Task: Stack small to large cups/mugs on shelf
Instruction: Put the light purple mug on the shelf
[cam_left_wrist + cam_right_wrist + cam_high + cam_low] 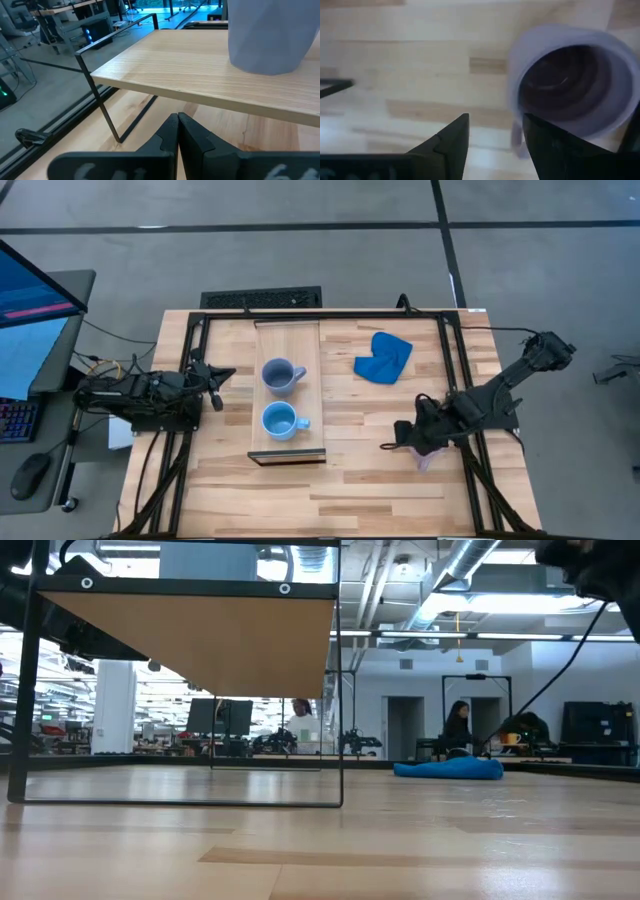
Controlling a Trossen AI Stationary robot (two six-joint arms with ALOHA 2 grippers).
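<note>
The shelf (300, 340) stands on black wire legs at the table's middle; the low view shows its underside (200, 640). Two mugs rest on their bases on it: a slate blue one (281, 375) farther back and a sky blue one (280, 421) nearer. The slate mug's base (265, 40) also shows in the left wrist view. The lilac mug (570, 90) stands upright on the table at the near right, mouth up. My right gripper (495, 135) hangs open over it, pointing down, with the mug's handle (517, 140) beside one finger. My left gripper (177, 135) waits shut, left of the shelf.
A bright blue cloth (383, 357) lies crumpled right of the shelf toward the far edge. Black frame rails (460, 380) run along the table's sides. A keyboard (262, 298) sits beyond the left edge. Bare tabletop lies between the shelf and the lilac mug (425, 460).
</note>
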